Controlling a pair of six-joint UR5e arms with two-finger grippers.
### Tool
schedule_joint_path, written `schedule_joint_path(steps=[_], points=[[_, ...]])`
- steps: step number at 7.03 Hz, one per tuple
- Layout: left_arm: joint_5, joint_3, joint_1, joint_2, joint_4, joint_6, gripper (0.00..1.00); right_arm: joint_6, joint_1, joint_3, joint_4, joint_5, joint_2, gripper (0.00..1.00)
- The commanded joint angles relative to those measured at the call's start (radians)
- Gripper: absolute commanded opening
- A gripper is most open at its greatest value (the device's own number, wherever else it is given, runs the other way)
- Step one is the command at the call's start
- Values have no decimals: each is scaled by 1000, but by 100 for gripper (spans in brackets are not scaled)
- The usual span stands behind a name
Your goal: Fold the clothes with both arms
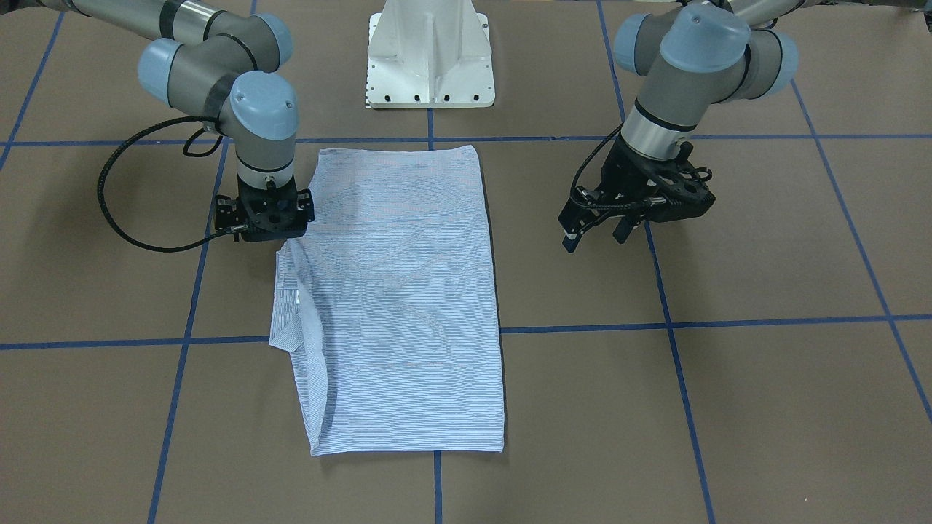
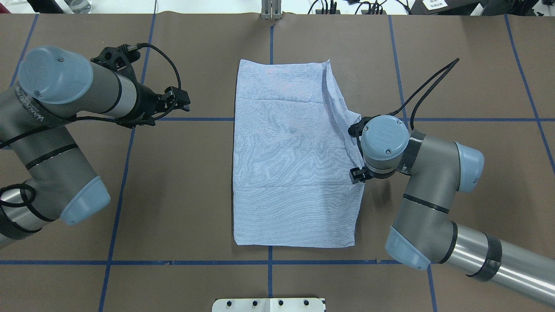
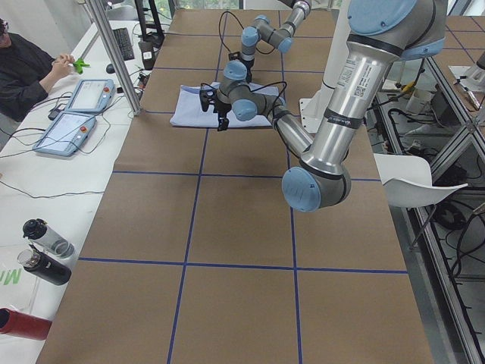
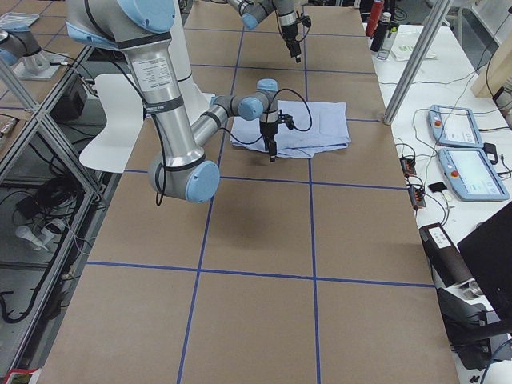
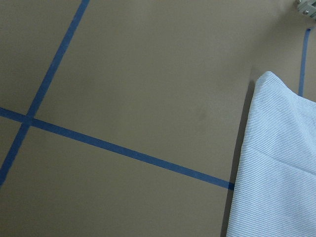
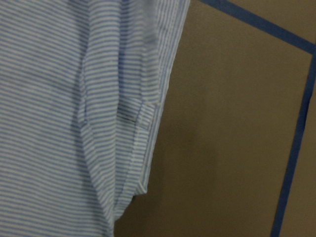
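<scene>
At centre of the front-facing frame, flat on the brown surface (image 1: 764,407), a light blue-and-white striped shirt (image 1: 397,291) folded into a tall rectangle. Along its left edge in that frame, a loose layer of cloth poking out past the rectangle, with a raised crease running beside it.

Just above that loose layer, left of centre, the right end effector (image 1: 268,222), pointing straight down over the shirt's edge. Fingers hidden under its own black body, but spread wide; cannot tell whether touching the cloth. In the overhead frame, tucked beneath the blue wrist cap (image 2: 383,138) at right of centre, against the shirt's right edge. From the right wrist camera, striped cloth with a folded seam across the left half, bare surface and tape at right.

At right of the front-facing frame, well apart from the shirt, the left end effector (image 1: 595,239), tilted down and toward the garment, fingers spread wide with only bare surface showing between them. From the left wrist camera, brown surface crossed by tape, with a corner of the shirt at the right edge of frame.

Across the whole surface, blue tape lines (image 1: 582,329) in a grid. At top centre, near the shirt's top edge but apart from it, a white pedestal base (image 1: 429,65).
</scene>
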Motion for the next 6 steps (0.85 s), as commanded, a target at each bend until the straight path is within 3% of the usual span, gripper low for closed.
schedule_joint_path(steps=[1, 4, 6], points=[[0, -5, -1, 1, 1, 1, 100, -4, 20, 56, -3, 21, -8, 100], [3, -10, -1, -1, 3, 5, 100, -17, 62, 51, 51, 47, 60, 100], [0, -13, 57, -2, -28, 0, 100, 12, 74, 137, 50, 165, 42, 100]])
